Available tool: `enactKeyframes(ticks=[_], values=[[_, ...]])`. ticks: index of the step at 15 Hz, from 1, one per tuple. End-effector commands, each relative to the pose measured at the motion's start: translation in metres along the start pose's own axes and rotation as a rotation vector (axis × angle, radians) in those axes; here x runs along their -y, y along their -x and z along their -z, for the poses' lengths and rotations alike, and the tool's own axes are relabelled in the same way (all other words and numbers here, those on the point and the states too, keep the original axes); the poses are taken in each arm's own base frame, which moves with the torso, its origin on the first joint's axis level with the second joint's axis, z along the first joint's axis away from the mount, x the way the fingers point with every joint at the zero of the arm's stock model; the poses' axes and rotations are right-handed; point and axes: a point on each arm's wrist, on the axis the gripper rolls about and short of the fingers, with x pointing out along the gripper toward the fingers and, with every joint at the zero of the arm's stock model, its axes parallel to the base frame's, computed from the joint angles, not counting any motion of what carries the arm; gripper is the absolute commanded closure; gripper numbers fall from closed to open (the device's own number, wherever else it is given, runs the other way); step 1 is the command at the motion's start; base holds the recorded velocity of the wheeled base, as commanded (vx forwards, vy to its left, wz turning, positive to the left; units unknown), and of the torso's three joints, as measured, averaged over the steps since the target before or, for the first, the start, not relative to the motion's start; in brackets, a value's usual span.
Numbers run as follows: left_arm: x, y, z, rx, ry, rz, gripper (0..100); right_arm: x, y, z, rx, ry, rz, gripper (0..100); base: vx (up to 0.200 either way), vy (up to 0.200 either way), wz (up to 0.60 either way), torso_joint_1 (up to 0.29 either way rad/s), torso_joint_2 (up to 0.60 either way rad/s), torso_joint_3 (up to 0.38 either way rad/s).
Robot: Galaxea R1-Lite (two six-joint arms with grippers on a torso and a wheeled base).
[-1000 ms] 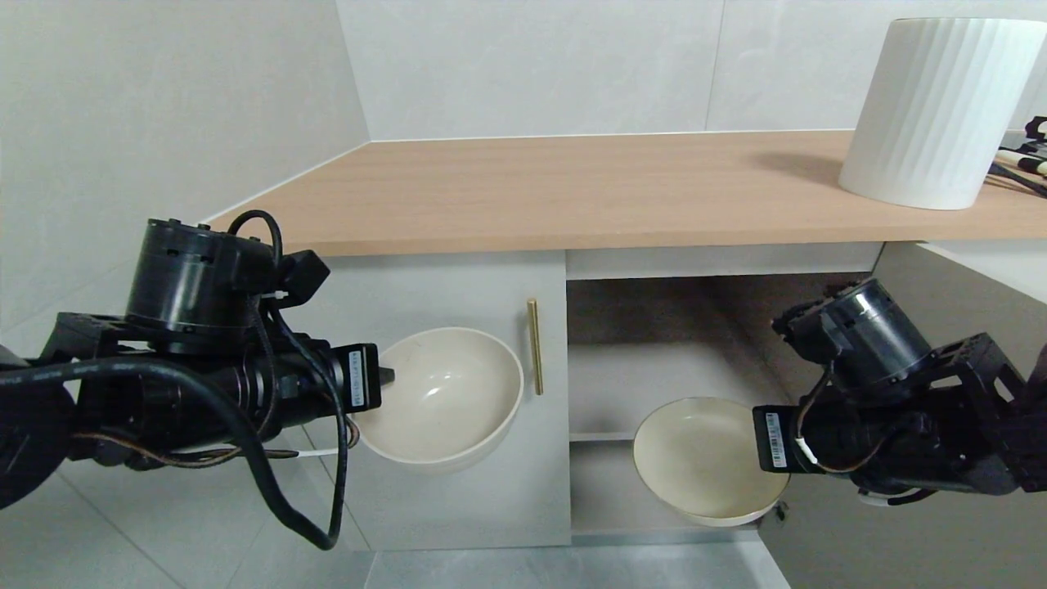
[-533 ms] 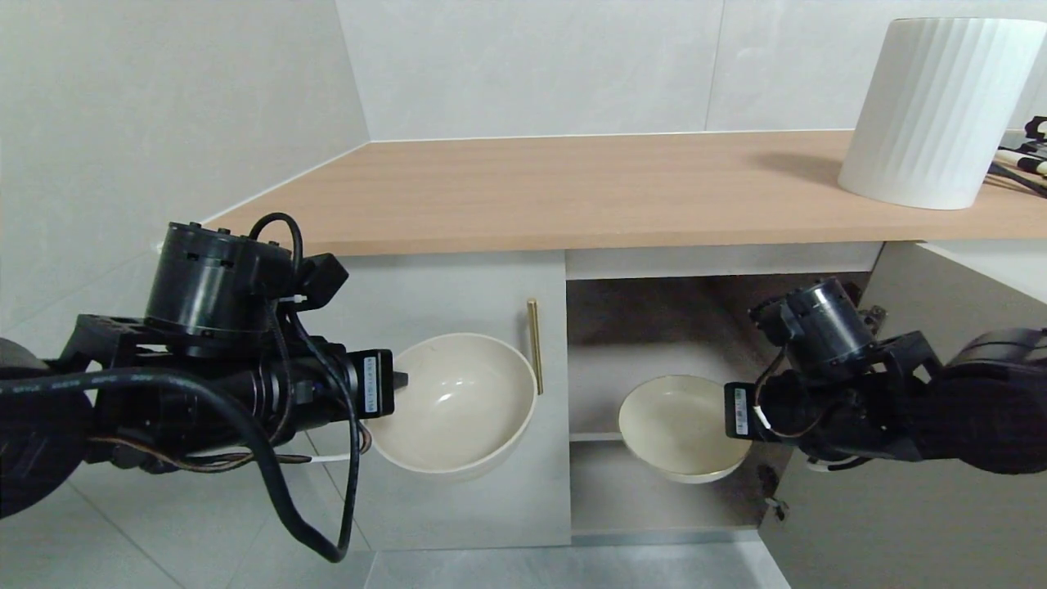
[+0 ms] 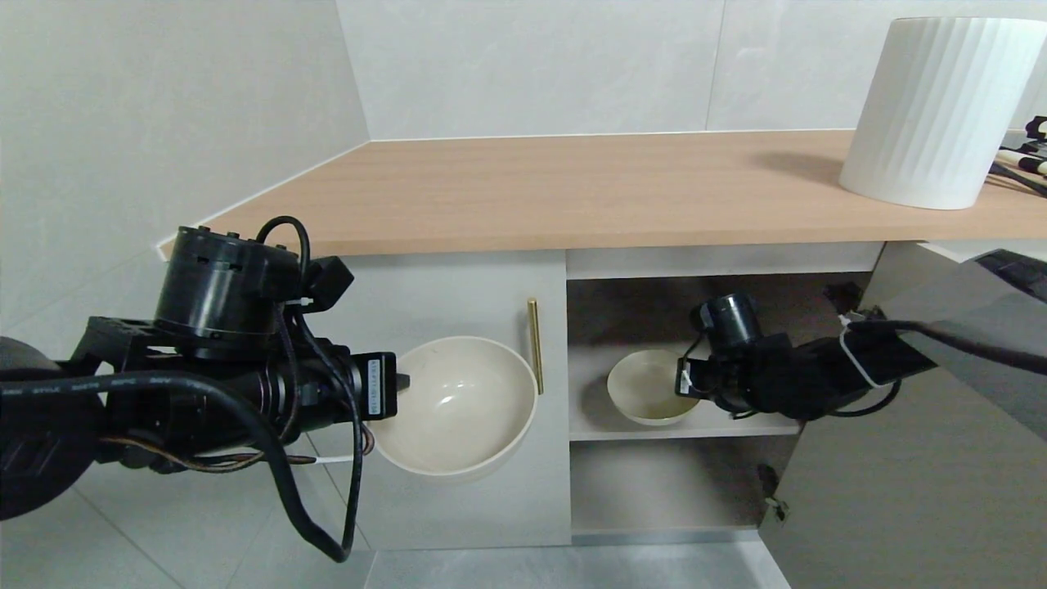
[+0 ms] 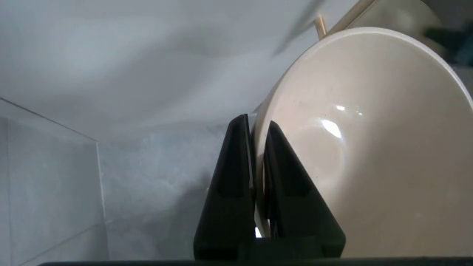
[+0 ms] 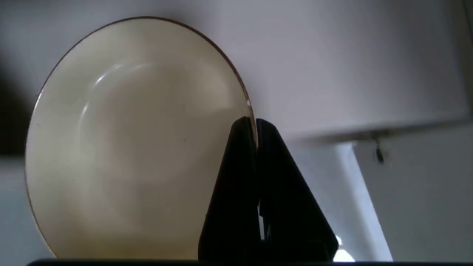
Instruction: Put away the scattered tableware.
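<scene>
wall (image 3: pixel 532 65) pale tile | countertop (image 3: pixel 572 188) wood | cabinet door (image 3: pixel 458 290) grey | floor (image 3: pixel 572 568) tiled

There's the bowl (image 3: pixel 454 405), plain glossy cream, in the black left gripper (image 4: pixel 252 127). The black right gripper (image 5: pixel 256 127) has a paler cream dish (image 3: pixel 650 391), with what looks like a thin brown line round its rim. Light wood-grain countertop (image 3: pixel 572 188), white ribbed container (image 3: pixel 932 106), pale grey cabinet door (image 3: pixel 458 286), brass-gold handle (image 3: pixel 533 345).
</scene>
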Motion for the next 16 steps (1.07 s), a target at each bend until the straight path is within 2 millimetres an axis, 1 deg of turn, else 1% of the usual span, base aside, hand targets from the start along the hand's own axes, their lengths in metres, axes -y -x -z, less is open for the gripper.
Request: enactKeyframes(ticks=[1, 2, 5, 9, 11, 14, 16], values=[[0.000, -0.001, 0.000, -0.002, 0.000, -0.001, 100, 0.006, -0.039, 0.012, -0.034, -0.001, 0.047, 100, 0.000, 0.000, 0.00, 0.000, 0.00, 0.000], [0.000, -0.001, 0.000, -0.002, 0.000, -0.001, 100, 0.007, -0.055, 0.007, -0.045, 0.006, 0.080, 100, 0.000, 0.000, 0.00, 0.000, 0.00, 0.000], [0.000, -0.001, 0.001, -0.005, 0.001, -0.002, 100, 0.011, -0.076, 0.017, -0.061, 0.005, 0.115, 100, 0.000, 0.000, 0.00, 0.000, 0.00, 0.000], [-0.001, -0.002, 0.002, -0.009, 0.001, -0.004, 100, 0.011, -0.096, 0.022, -0.039, 0.008, 0.174, 100, 0.000, 0.000, 0.00, 0.000, 0.00, 0.000], [-0.001, -0.002, 0.002, -0.009, 0.001, -0.004, 100, 0.015, -0.098, 0.019, -0.034, 0.001, 0.179, 100, 0.000, 0.000, 0.00, 0.000, 0.00, 0.000], [-0.001, -0.002, 0.002, -0.007, 0.001, -0.005, 100, 0.015, -0.101, 0.018, -0.026, -0.004, 0.180, 100, 0.000, 0.000, 0.00, 0.000, 0.00, 0.000], [-0.001, -0.002, 0.002, -0.008, 0.001, -0.003, 100, 0.017, -0.100, 0.012, -0.013, -0.018, 0.181, 100, 0.000, 0.000, 0.00, 0.000, 0.00, 0.000]])
